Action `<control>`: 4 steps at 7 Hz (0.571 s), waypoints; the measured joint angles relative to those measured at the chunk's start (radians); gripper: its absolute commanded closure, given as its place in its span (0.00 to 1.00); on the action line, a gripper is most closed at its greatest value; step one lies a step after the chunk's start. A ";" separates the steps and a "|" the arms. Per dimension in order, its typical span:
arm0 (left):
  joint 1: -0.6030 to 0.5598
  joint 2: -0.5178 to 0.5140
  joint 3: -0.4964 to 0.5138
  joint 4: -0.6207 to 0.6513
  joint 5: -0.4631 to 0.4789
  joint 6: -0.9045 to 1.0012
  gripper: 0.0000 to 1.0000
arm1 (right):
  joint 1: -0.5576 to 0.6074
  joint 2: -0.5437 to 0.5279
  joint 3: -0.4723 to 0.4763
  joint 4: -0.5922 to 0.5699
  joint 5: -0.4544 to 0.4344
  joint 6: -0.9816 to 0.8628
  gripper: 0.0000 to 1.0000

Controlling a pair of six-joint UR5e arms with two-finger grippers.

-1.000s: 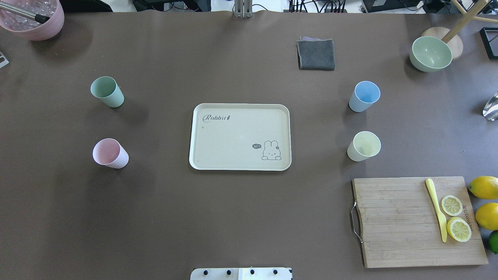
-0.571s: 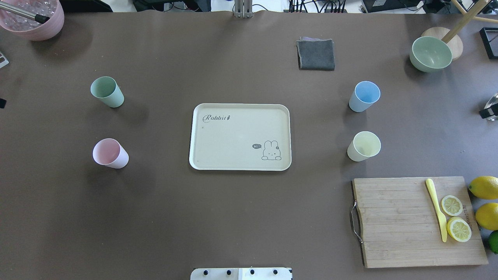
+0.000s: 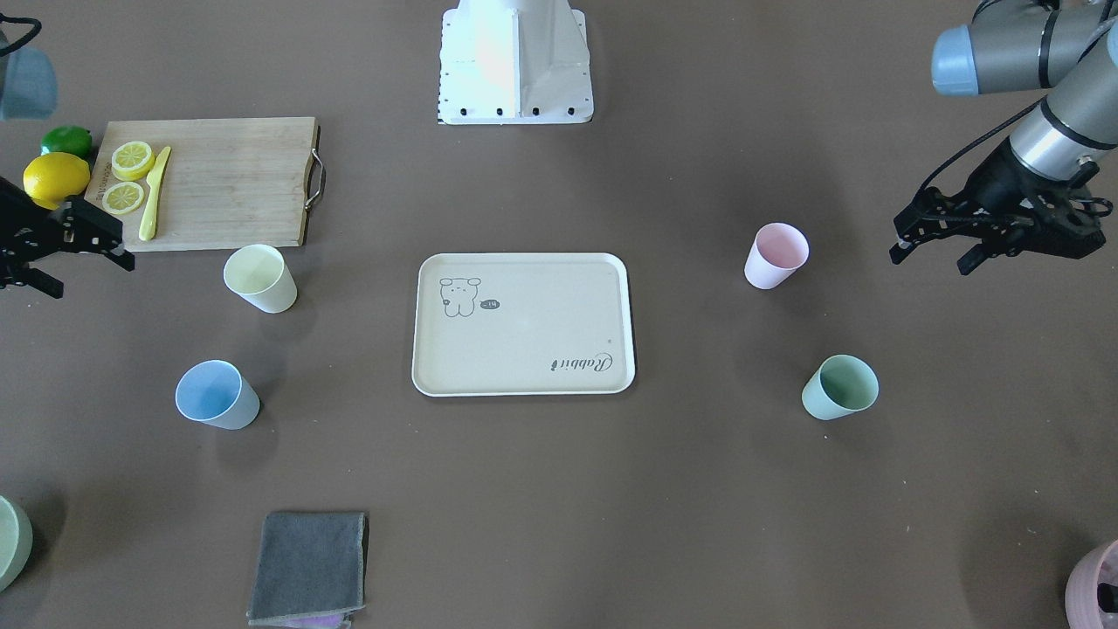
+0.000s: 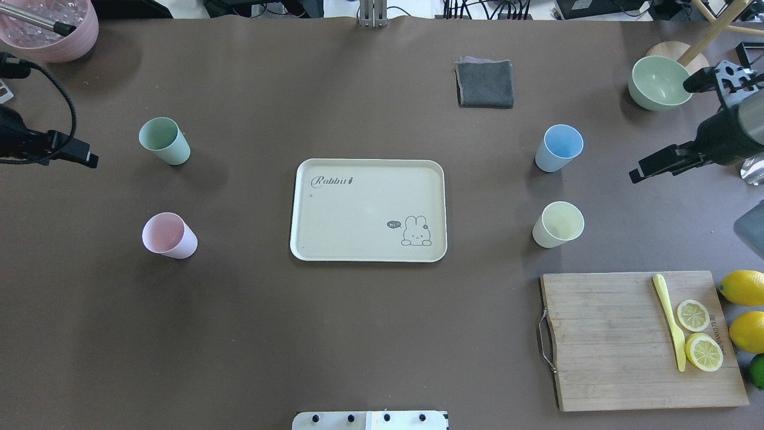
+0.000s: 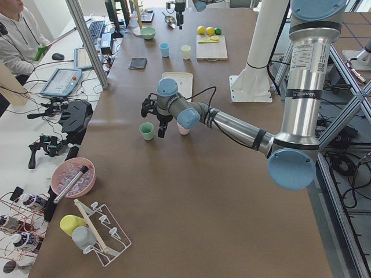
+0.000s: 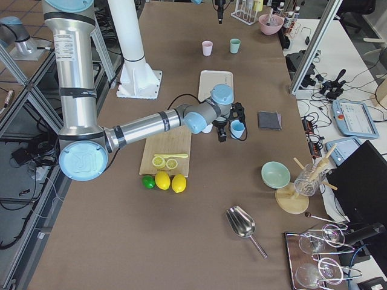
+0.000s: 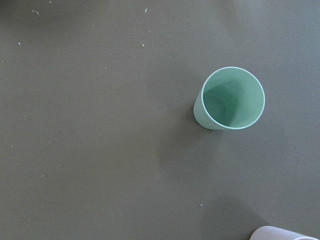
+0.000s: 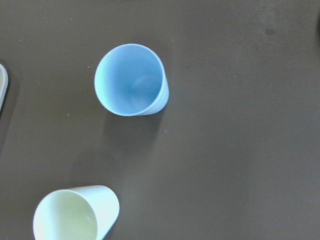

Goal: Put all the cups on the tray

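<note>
The cream tray (image 4: 358,209) lies at the table's middle with nothing on it. Four cups stand upright on the table around it. The mint cup (image 4: 164,140) and the pink cup (image 4: 169,235) are to its left. The blue cup (image 4: 559,147) and the yellow cup (image 4: 558,224) are to its right. My left gripper (image 3: 930,258) is open and empty, above the table outboard of the pink cup (image 3: 776,254) and the mint cup (image 3: 840,387). My right gripper (image 3: 87,275) is open and empty, outboard of the yellow cup (image 3: 259,278). No fingers show in the wrist views, which look down on the mint cup (image 7: 232,100) and the blue cup (image 8: 131,80).
A wooden cutting board (image 4: 609,340) with a yellow knife and lemon slices lies at the front right, with whole lemons (image 4: 743,286) beside it. A grey cloth (image 4: 484,83), a pale green bowl (image 4: 661,82) and a mauve pot (image 4: 51,27) stand along the far side.
Both arms have come into the overhead view from its left and right edges, toward the cups. The cups and the tray have not moved.
</note>
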State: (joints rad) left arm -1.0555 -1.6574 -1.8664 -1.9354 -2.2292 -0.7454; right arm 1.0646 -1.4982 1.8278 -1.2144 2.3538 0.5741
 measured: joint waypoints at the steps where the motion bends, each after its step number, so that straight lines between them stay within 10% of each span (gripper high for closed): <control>1: 0.056 -0.025 -0.001 0.000 0.040 -0.061 0.02 | -0.054 0.027 0.000 0.000 -0.032 0.053 0.04; 4: 0.158 -0.037 -0.004 -0.002 0.105 -0.124 0.02 | -0.160 0.055 -0.009 -0.002 -0.086 0.126 0.08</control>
State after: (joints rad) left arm -0.8973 -1.6945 -1.8703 -1.9372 -2.1239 -0.8690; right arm 0.9048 -1.4432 1.8186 -1.2160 2.2674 0.6998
